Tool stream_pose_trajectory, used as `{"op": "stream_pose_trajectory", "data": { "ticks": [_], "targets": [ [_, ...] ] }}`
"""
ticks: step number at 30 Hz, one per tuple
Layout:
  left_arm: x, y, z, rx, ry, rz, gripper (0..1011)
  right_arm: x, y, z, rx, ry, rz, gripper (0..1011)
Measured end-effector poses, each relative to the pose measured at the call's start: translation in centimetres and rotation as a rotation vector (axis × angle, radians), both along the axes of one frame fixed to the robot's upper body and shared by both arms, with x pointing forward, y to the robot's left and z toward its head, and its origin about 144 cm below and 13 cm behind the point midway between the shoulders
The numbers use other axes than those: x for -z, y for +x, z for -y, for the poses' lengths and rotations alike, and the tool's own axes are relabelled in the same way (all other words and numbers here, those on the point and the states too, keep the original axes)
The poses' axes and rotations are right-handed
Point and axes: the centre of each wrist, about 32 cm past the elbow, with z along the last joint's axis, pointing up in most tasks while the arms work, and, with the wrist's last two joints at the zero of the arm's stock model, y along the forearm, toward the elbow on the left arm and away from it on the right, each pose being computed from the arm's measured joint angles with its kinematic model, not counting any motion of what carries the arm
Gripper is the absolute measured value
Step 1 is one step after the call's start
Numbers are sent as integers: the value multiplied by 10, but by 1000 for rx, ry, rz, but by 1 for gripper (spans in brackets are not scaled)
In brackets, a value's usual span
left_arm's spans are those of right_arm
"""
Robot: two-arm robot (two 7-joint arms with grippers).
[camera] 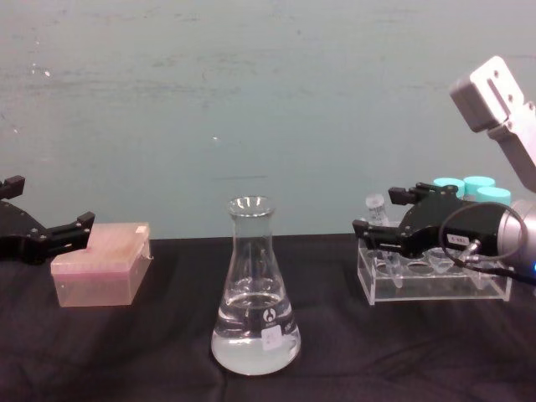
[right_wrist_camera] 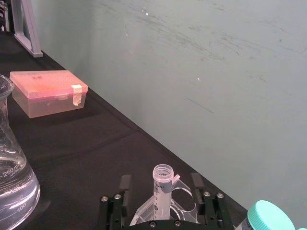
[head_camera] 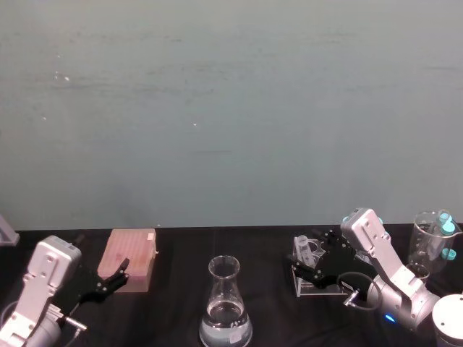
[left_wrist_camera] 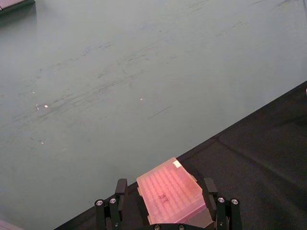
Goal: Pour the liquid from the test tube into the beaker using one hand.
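At rack (camera: 435, 289), right pincer (right_wrist_camera: 160, 179) wide apart astride untouched test tube (right_wrist_camera: 161, 194), left pincer (left_wrist_camera: 164, 184) apart by box (camera: 96, 268)

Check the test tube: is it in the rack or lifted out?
In, upright: the test tube stands in a hole of the clear rack, between the open fingers of the right end effector.
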Motion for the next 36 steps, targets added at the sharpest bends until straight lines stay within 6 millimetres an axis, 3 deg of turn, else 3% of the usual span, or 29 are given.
{"op": "stream_pose_trajectory", "data": {
  "ticks": [6,8,13,18,36],
  "targets": [
    [0,0,0,0,0,0,1000,0,0,0,-1,0,0,653],
    [0,0,0,0,0,0,1000,0,0,0,-2,-1,0,523],
    [0,0,0,0,0,0,1000,0,0,0,-2,-1,0,399],
    [0,0,0,0,0,0,1000,0,0,0,-2,-2,0,209],
    [0,0,0,0,0,0,1000,0,0,1,-3,-2,-1,190]
  ]
}}
